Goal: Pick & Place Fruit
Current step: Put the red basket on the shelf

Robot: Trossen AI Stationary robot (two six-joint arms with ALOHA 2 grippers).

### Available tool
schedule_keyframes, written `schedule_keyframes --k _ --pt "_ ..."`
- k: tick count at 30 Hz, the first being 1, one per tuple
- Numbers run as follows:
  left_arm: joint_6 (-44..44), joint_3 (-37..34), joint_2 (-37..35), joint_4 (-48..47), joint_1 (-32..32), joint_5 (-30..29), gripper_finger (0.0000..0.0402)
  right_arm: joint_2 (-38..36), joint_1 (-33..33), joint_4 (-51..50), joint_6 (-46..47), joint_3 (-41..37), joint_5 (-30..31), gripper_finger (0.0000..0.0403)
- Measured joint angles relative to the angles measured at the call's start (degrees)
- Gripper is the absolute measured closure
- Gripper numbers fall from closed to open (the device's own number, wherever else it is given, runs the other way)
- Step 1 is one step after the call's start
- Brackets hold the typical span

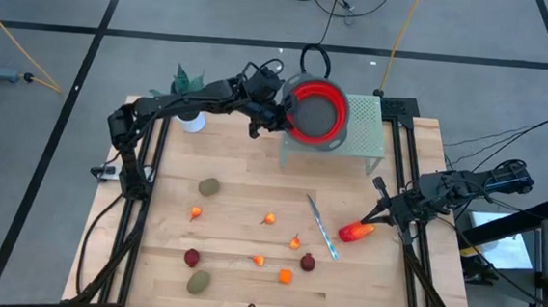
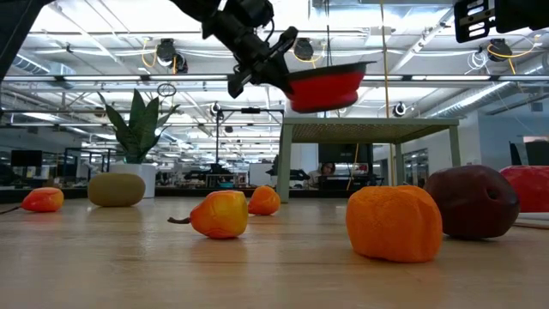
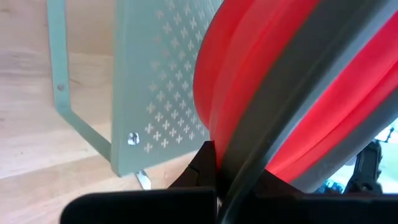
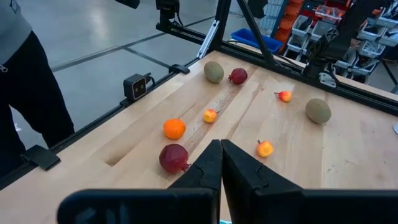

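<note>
High view: left hand (image 1: pixel 275 115) clamped on the rim of the red bowl (image 1: pixel 318 111), held up over the green perforated stand (image 1: pixel 363 131) at the far side of the surface (image 1: pixel 244 171). Right hand (image 1: pixel 382 217) closed on nothing, tips held well above the elongated red-orange piece (image 1: pixel 356 232), near the knife (image 1: pixel 321 226). All fruit loose on the wood: olive ovals (image 1: pixel 210 186), dark red balls (image 1: pixel 307 262), small orange bits (image 1: pixel 286 276).

Low view: bowl (image 2: pixel 326 86) lifted above the stand, empty as far as can be told; fruit (image 2: pixel 394 222) resting along the surface.

Left wrist view: fingers (image 3: pixel 202 171) pinching the grey rim (image 3: pixel 292 106).

Right wrist view: shut fingers (image 4: pixel 221 165) pointing over scattered fruit (image 4: pixel 174 157).

Judged barely begun: nothing placed yet, every piece left to move.
</note>
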Motion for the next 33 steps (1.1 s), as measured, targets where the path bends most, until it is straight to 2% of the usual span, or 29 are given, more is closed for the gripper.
schedule_keyframes --k 19,25,30,33 --pt "1.69 -0.02 0.75 0.15 -0.92 -2.03 0.0399 0.0 0.0 -0.03 0.13 0.0 0.02 0.0402" --pt "1.86 -0.02 0.76 0.15 -1.0 -1.99 0.0387 0.0 0.0 -0.03 0.15 0.0 0.02 0.0402" --pt "1.86 -0.02 0.76 0.18 -1.0 -2.02 0.0398 0.0 0.0 -0.03 0.15 0.0 0.02 0.0402" --pt "1.86 -0.02 0.81 0.19 -1.0 -2.0 0.0388 0.0 0.0 -0.03 0.15 0.0 0.02 0.0402"
